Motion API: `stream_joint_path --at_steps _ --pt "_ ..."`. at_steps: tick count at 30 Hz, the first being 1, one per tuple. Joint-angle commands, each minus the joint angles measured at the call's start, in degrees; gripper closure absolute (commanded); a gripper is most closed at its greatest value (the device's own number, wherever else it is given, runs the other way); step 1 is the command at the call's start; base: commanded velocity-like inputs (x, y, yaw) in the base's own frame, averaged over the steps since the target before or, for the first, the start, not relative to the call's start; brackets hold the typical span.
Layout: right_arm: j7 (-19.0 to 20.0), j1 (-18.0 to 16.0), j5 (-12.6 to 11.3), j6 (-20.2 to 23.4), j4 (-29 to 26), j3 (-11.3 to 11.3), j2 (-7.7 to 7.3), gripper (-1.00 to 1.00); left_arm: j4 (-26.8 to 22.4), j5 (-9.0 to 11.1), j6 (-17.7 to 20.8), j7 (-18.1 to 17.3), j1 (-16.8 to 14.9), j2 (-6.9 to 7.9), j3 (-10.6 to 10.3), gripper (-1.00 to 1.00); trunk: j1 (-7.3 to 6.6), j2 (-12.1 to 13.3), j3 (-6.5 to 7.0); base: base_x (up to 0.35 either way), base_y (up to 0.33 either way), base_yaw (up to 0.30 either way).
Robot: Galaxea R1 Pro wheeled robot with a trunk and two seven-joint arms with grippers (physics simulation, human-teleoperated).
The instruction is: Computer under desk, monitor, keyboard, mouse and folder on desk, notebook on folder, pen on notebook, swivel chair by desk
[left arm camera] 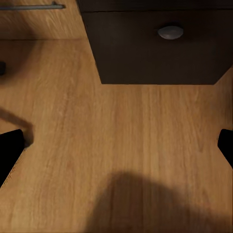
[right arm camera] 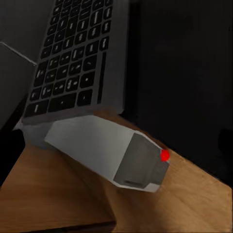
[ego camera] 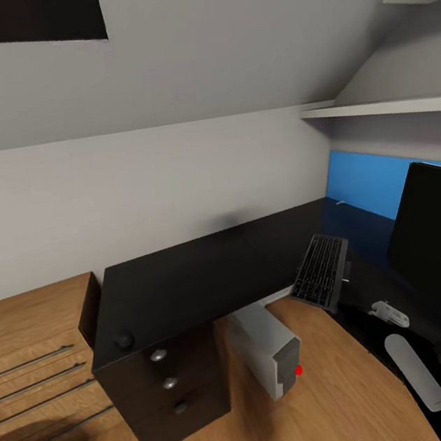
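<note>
Pale walls and a sloped ceiling fill the upper half of the head view, with white shelves [ego camera: 387, 108] at the upper right. Below them a black L-shaped desk [ego camera: 194, 281] crosses the middle of the frame; its drawer unit [ego camera: 172, 390] stands at lower centre and a wooden dresser [ego camera: 36, 361] at the left edge. The keyboard [ego camera: 321, 271] sits right of centre, tilted and overhanging the desk's inner edge, possibly in the right gripper's hold, though that cannot be confirmed. The grey computer [ego camera: 266, 349], marked with a red dot, stands on the wooden floor [ego camera: 330, 388] under the desk, and the dark monitor [ego camera: 434, 231] is at the right edge before a blue panel [ego camera: 366, 181]. In the left wrist view, floorboards lie beneath the dark drawer unit [left arm camera: 155, 48], and the left gripper's [left arm camera: 121, 145] fingertips [left arm camera: 9, 150] sit at opposite edges of the frame, spread wide around nothing. In the right wrist view the keyboard [right arm camera: 77, 53] occupies the upper left with the computer [right arm camera: 111, 150] below it; whether the right gripper is pinching or spread cannot be told. The main risk is the keyboard slipping off the edge onto the computer or floor if it is released while still tilted and overhanging. No brand or legible writing appears; the key legends are too small to read.
</note>
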Motion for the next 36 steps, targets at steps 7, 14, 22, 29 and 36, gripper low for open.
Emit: stream_joint_path --at_steps 7,14,22,29,36 --pt "0.0 0.0 -0.5 0.1 0.0 0.1 0.04 -1.0 0.0 0.6 -0.3 0.3 0.0 -0.01 -0.2 -1.0 -0.02 0.0 -0.05 -0.16 0.208 -0.001" --pt "7.2 0.0 -0.5 0.2 1.0 0.6 0.24 -1.0 -0.2 0.7 -0.3 0.5 0.0 -0.06 -0.2 -1.0 -0.02 0.0 -0.05 -0.031 0.043 0.0" --pt "16.2 0.0 -0.2 -10.6 7.0 1.8 5.53 -1.0 -0.5 0.8 -0.4 0.9 0.0 -0.55 -0.2 -1.0 1.52 -2.8 -1.3 -0.003 0.005 0.0" --pt "16.3 -1.9 -0.5 -38.6 20.3 2.0 15.14 -1.0 -0.6 0.8 -0.4 0.9 0.0 -1.04 -0.2 -1.0 3.06 -5.6 -2.56 0.0 0.0 0.0" --pt "16.2 -4.7 -0.7 -43.5 25.1 1.8 17.21 -1.0 -0.6 0.8 -0.4 0.9 0.0 -1.1 -0.2 -1.0 4.6 -8.5 -3.82 0.0 0.0 0.0"
